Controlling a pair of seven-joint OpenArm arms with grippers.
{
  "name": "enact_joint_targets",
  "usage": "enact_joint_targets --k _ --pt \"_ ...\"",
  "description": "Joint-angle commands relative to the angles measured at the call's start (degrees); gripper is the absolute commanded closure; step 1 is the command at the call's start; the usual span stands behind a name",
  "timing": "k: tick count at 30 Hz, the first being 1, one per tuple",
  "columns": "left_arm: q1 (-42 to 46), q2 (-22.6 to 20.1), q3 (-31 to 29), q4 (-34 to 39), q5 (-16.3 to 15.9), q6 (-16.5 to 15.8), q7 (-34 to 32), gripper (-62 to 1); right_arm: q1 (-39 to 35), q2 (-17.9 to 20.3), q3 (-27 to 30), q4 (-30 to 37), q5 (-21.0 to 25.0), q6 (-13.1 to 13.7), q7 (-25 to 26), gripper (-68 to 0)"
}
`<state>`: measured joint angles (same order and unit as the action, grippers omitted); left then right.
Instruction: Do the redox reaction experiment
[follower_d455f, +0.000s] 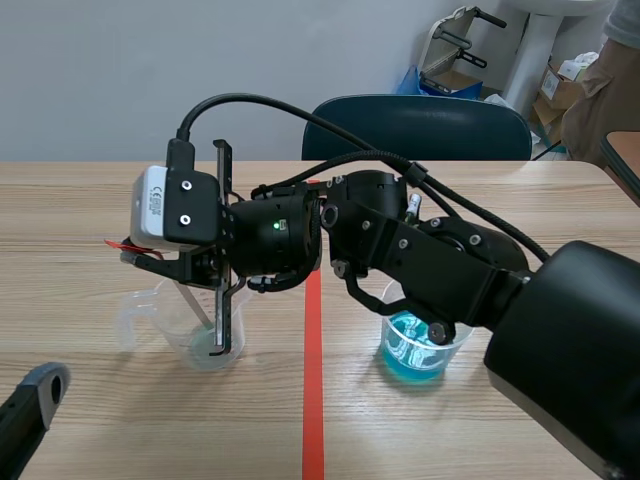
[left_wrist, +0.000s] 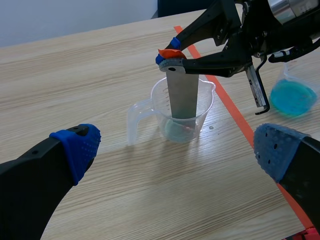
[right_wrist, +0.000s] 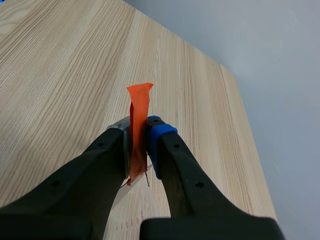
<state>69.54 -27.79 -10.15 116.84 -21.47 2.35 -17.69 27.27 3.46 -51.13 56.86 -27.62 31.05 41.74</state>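
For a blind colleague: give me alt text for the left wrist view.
The right end effector holds a metal strip upright, its lower end inside a clear handled beaker on the wooden table. The left end effector is open nearby, and a beaker of blue liquid stands past the red tape line.

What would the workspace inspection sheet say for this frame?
Surface: light wooden table with an orange-red tape line.
Job's things: grey metal strip with orange tape tab standing upright in clear plastic handled jug; clear beaker of blue liquid across the tape line.
Clutter: nothing seen.
Tools: right tool shut on the strip's top; left tool open, raised, short of the jug.
Cables: black cable looped over the right arm.
Surroundings: dark blue chair, grey wall.
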Motion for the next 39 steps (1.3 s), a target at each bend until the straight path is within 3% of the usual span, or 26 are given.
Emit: enact_joint_targets --k 1,4,9,15,39 --pt "-0.2 0.1 0.3 1.0 0.0 -0.2 -0.9 -62.3 1.3 -0.3 0.1 0.2 0.5 0.0 -0.2 -1.0" --pt "-0.2 0.1 0.3 1.0 0.0 -0.2 -0.9 -62.3 1.3 -0.3 0.1 0.2 0.5 0.0 -0.4 -10.9" --pt "-0.2 0.1 0.3 1.0 0.0 -0.2 -0.9 -62.3 1.3 -0.3 0.1 0.2 0.6 0.0 -0.4 -47.5" --pt "-0.2 0.1 0.3 1.0 0.0 -0.2 -0.9 -62.3 1.3 -0.7 0.1 0.2 0.6 0.0 -0.5 -67.9" --pt "-0.2 0.1 0.3 1.0 0.0 -0.2 -0.9 -62.3 1.3 -0.9 0.1 0.2 0.6 -0.2 -1.1 -67.9"
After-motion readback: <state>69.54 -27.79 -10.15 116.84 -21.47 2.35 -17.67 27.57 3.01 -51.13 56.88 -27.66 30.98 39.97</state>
